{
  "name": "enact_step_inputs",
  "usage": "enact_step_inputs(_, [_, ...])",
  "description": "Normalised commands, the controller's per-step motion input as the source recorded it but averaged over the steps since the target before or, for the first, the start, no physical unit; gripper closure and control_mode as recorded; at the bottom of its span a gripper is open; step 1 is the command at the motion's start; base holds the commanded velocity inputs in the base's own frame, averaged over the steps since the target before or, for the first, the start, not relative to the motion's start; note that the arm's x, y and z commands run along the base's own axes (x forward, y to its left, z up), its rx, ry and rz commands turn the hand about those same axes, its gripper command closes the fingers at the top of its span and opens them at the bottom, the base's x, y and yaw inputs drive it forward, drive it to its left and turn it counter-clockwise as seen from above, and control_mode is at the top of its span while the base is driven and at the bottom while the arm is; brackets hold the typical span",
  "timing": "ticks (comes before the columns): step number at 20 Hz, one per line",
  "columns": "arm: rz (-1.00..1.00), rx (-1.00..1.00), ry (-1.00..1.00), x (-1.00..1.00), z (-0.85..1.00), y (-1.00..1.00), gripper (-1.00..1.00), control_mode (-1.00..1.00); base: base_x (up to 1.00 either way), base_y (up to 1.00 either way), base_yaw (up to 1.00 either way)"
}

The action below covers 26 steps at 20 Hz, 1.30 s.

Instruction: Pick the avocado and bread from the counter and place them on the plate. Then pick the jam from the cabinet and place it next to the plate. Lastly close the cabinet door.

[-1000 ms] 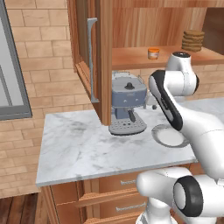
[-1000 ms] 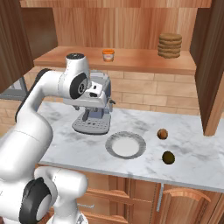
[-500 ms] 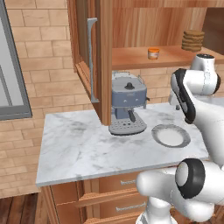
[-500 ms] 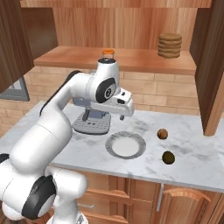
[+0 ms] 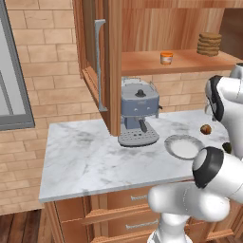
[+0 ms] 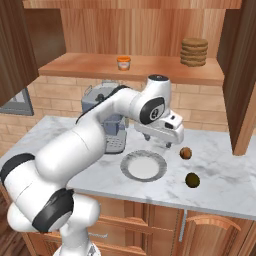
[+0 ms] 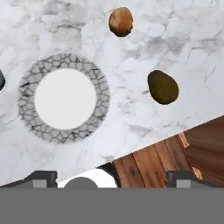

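the arm has swung across from the coffee machine (image 6: 102, 120) toward the food, and the tool (image 6: 161, 143) now hangs above the bench (image 5: 85, 156) with its fingers spread wide apart and nothing between them; over the last moment they have opened further. in the hand view the plate (image 7: 26, 114) lies below and off to one side of the tool, with no food on it. the avocado (image 7: 162, 87) sits on the marble to the other side, well apart from the plate, and the bread (image 7: 121, 21) lies farther out ahead, also clear of the plate. the jam (image 6: 123, 63) stands on the cabinet shelf high above the tool, and the cabinet door (image 5: 100, 66) is open. judging from this, no item has been moved yet, and the swing with widening fingers looks like the approach to a first pick, probably the avocado.
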Motion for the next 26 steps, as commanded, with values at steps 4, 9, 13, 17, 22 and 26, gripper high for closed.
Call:
enact_step_inputs(4, [-0.14, 0.00, 0.00, -0.01, -0.38, -0.35, -1.00, -1.00, 0.00, 0.00, 0.00])
enact_step_inputs(9, [-0.11, 0.00, 0.00, 0.00, -0.43, -0.32, -1.00, -1.00, 0.00, 0.00, 0.00])
enact_step_inputs(13, [-0.07, 0.00, 0.00, -0.01, -0.27, -0.49, -1.00, -1.00, 0.00, 0.00, 0.00])
enact_step_inputs(17, [0.00, -0.09, 0.00, -0.02, -0.36, -0.31, -1.00, -1.00, 0.00, 0.00, 0.00])
enact_step_inputs(22, [0.00, -0.21, 0.00, 0.00, -0.22, -0.06, -1.00, -1.00, 0.00, 0.00, 0.00])
enact_step_inputs(26, [0.04, -0.16, 0.01, 0.00, -0.10, -0.08, -1.00, -1.00, 0.00, 0.00, 0.00])
